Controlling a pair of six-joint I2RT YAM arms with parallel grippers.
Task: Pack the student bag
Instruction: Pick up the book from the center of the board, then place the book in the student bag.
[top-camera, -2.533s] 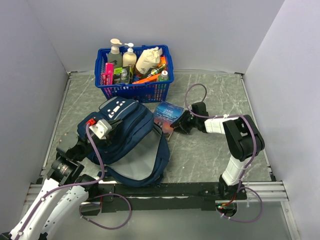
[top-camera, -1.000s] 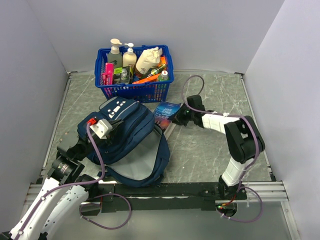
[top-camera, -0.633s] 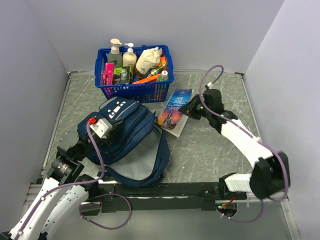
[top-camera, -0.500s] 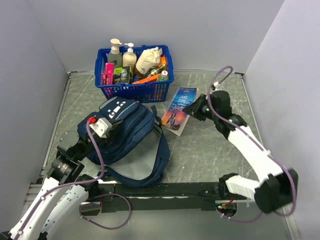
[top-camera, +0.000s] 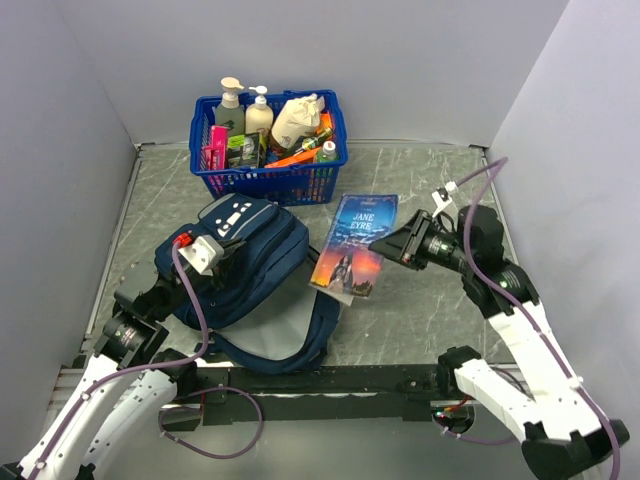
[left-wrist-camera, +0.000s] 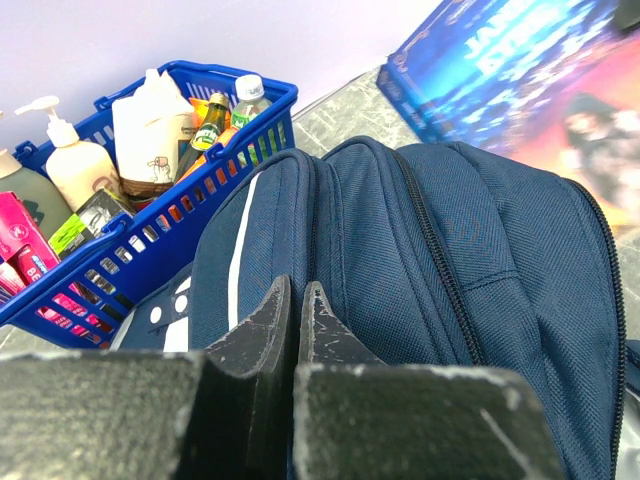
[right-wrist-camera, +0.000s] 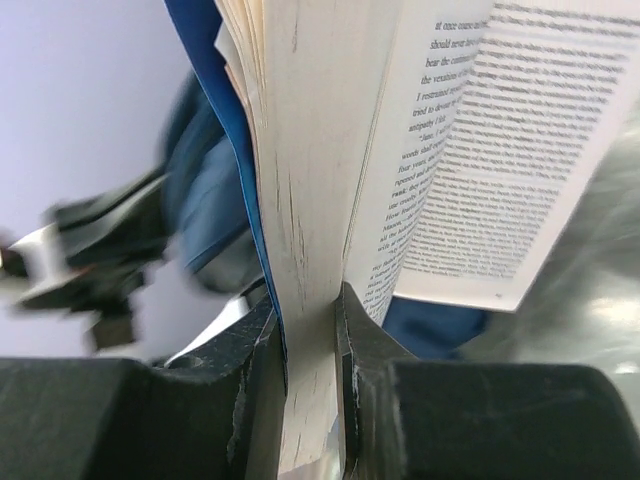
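You are holding a blue paperback book (top-camera: 352, 243) in the clamped right tool (top-camera: 392, 248).
The left tool (left-wrist-camera: 295, 292) is resting clenched on the navy fabric backpack (top-camera: 262, 280).

The book (top-camera: 355, 245) clamped in the right tool (top-camera: 405, 247) carries the only clear lettering. Its blue cover, spreading out beyond the tool's tips, reads "JANE EYRE" in pale capitals in the overhead view. The left wrist view catches the same cover, with only "JAN" legible. In the right wrist view, a page hanging just right of the tool shows small black print; "at once" opens the top line, the rest only partly legible. Labels in the basket (top-camera: 268, 182), well away from both tools, cannot be read.
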